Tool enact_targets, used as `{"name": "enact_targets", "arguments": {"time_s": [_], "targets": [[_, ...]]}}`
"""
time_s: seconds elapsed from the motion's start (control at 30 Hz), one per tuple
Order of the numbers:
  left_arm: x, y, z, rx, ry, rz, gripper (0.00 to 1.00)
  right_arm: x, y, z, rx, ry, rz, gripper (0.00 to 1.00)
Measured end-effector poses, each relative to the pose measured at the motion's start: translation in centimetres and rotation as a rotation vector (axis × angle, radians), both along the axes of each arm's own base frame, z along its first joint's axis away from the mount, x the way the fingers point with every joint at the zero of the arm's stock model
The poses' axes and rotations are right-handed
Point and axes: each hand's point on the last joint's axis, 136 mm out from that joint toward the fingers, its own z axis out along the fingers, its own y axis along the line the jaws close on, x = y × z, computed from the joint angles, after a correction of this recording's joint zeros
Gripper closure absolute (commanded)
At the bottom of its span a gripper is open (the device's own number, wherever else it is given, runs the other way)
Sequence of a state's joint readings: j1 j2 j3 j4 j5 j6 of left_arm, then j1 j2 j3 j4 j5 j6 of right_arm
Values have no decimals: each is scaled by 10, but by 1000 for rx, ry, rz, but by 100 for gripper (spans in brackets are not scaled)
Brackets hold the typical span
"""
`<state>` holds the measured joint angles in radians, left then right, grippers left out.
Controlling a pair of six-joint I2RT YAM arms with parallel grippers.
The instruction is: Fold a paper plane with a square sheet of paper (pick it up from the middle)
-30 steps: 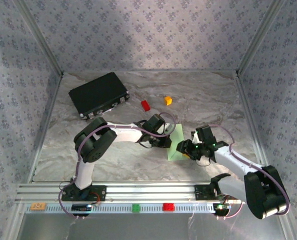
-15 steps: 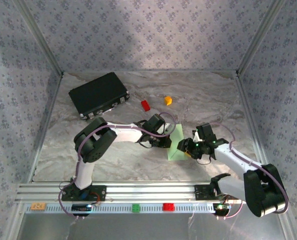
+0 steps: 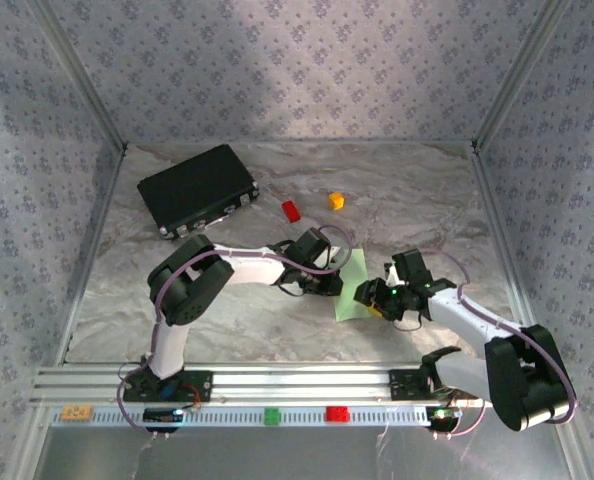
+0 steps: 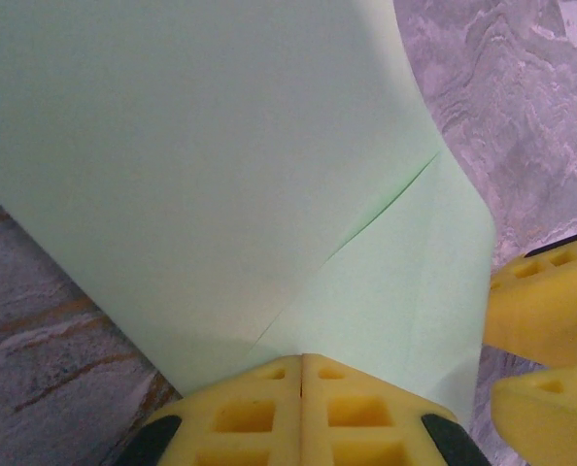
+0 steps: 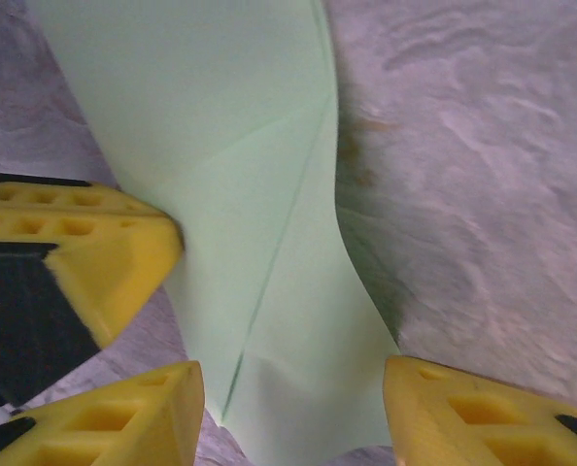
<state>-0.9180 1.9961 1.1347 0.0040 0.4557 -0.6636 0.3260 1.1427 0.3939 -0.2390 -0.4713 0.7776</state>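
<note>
– Between the pressed-together pads of my left tool [image 4: 303, 377] sits one edge of the sheet of paper [image 4: 201, 146]. I pinch it there, and the sheet spreads away ahead of me over the table [image 4: 522, 87].
– And your other one?
– My right tool [image 5: 290, 393] stands half spread, with a finger on each side of the sheet's end. It grips nothing. I cannot tell whether the right-hand finger brushes the paper's corner.
– Which way does the sheet lie from it?
– Straight ahead in its wrist view, running out from between the fingertips, with a long slanting crease on its face. From above, the long axis runs from the near side toward the far side of the table, leaning a little right. The sheet lies between my two tools, the left at its left edge and the right at its right edge, close together.
– So which arm makes the move?
– The right, I judge. The paper already lies inside its spread fingers, so it need only close and then work the fold against the left's pinch.
</note>
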Motion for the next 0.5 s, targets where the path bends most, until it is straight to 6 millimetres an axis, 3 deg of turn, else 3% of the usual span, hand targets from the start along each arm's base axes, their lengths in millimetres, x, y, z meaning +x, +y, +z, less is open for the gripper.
{"name": "enact_targets", "arguments": {"time_s": [0.2,0.5], "targets": [[0,0,0,0,0,0,94,11,9,8,62,-46,4,44],[0,0,0,0,0,0,95,24,10,4,98,-26,-8,45]]}}
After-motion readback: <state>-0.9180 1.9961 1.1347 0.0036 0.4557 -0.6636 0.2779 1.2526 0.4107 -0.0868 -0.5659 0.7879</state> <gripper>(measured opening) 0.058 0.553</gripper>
